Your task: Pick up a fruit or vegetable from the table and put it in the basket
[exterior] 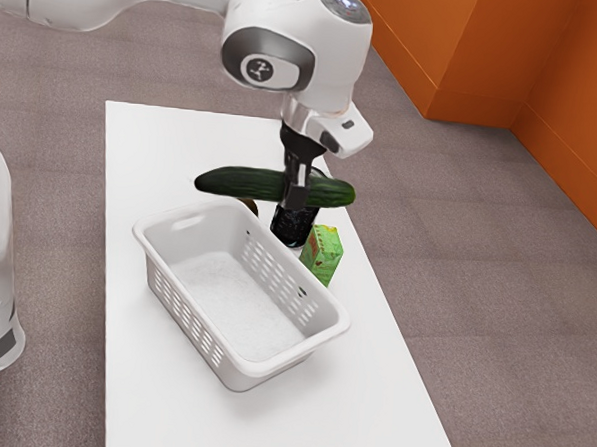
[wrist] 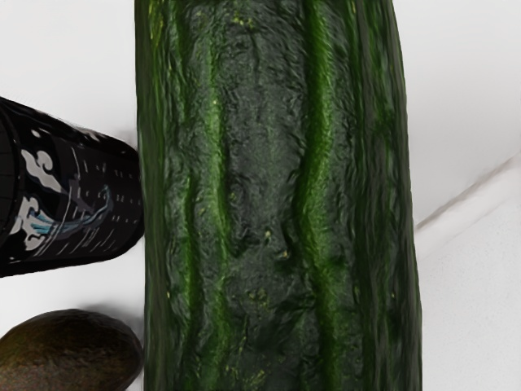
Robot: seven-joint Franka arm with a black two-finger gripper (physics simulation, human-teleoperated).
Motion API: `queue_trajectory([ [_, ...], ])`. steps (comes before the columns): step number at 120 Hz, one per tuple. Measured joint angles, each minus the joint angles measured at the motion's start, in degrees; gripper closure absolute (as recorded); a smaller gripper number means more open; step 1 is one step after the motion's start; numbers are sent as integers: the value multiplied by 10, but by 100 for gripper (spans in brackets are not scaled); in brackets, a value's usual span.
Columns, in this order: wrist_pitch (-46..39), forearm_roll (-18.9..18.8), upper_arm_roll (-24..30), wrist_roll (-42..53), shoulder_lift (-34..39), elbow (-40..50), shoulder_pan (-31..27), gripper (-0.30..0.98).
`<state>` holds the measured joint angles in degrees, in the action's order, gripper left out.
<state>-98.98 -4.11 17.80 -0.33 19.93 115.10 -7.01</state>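
Cucumber (exterior: 226,182): lifted over the tabletop (exterior: 163,141), crosswise between the fingers (exterior: 296,195)
Fingers: closed around the cucumber
Basket (exterior: 271,366): white, slotted, on the tabletop, its rim standing between cucumber and basket floor
Black can (exterior: 291,228): beside the basket, toward the tabletop's edge at the exterior view's right
Green carton (exterior: 323,253): near the can, same edge
Avocado (wrist: 72,352): near the can, partly hidden
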Motion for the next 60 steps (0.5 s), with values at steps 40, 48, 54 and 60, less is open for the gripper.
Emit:
queue_trajectory([
  [40,-3,1,27,1,-26,-19,6,47],
  [48,-4,0,30,1,-43,-35,7,47],
  [54,-5,0,31,2,-53,-46,7,47],
  [60,-5,0,35,2,-63,-55,7,47],
])
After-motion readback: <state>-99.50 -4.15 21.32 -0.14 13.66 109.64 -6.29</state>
